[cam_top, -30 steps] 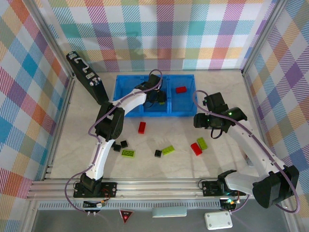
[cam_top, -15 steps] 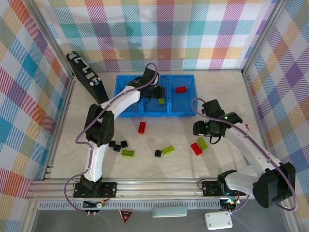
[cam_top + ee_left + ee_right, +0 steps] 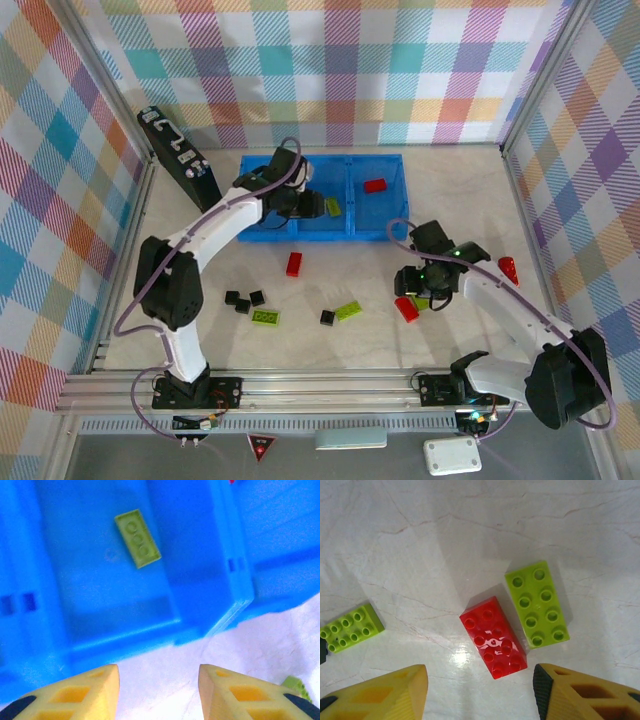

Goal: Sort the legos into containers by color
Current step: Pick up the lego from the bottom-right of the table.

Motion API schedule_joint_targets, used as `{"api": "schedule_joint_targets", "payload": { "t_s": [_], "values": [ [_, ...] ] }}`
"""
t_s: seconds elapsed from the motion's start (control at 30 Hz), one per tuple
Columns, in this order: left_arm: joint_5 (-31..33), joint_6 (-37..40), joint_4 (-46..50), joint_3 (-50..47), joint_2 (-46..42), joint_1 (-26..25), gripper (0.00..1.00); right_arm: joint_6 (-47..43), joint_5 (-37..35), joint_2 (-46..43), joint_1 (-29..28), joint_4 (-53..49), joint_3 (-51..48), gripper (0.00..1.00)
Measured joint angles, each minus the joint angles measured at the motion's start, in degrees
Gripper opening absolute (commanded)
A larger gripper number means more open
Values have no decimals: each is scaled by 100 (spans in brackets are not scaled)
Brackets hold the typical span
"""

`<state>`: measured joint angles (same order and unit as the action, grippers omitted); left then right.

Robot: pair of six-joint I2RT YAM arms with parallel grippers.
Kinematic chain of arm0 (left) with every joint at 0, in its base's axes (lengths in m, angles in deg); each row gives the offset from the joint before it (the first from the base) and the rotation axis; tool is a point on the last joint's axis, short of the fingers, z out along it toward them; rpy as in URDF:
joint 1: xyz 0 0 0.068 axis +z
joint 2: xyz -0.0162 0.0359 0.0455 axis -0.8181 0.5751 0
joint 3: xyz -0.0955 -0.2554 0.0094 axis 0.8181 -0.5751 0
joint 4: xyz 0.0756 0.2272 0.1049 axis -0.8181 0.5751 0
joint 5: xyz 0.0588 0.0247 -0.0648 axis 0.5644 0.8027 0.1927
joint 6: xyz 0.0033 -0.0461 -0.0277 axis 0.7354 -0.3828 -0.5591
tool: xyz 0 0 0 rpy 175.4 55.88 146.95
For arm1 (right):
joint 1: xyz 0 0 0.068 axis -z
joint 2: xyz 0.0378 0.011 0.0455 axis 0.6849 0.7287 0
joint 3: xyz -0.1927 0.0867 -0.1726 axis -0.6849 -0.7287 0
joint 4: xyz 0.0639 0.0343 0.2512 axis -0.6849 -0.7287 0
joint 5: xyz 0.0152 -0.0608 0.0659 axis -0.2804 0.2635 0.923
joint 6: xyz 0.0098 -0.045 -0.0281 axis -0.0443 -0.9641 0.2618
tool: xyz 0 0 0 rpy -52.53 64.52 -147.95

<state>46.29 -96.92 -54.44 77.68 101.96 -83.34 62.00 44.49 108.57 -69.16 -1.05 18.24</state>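
You can see that both arms are built from white links, the left arm (image 3: pixel 215 228) and the right arm (image 3: pixel 505 305) alike, with black joints and a black base (image 3: pixel 190 385) each. A thin purple cable (image 3: pixel 117 325) follows each arm in loose loops. The fingers (image 3: pixel 90 690) are yellow plastic with hollow cut-outs and black tips.

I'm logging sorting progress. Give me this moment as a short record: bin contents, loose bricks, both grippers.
bin: blue, three compartments
middle compartment: sorted green brick
right compartment: sorted red brick
left gripper: open, empty, near the bin's front wall
right gripper: open, over loose red brick, loose green brick beside it
also on table: black bricks, another red brick, two green bricks
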Motion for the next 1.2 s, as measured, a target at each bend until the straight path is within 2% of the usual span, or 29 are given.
{"api": "schedule_joint_targets", "payload": {
  "t_s": [0.27,0.53,0.9,1.2],
  "values": [
    [2,455,686,-570,-1189,636,48,79,122,448,-76,352,-87,59],
    [20,1132,1311,-831,-1989,1193,49,79,125,824,-76,619,-192,58],
    [131,1578,929,-2146,-2518,1423,49,101,149,1108,-157,780,-337,56],
    [120,1738,535,-2378,-2769,1513,51,192,125,1318,-243,811,-341,55]
  ]
}}
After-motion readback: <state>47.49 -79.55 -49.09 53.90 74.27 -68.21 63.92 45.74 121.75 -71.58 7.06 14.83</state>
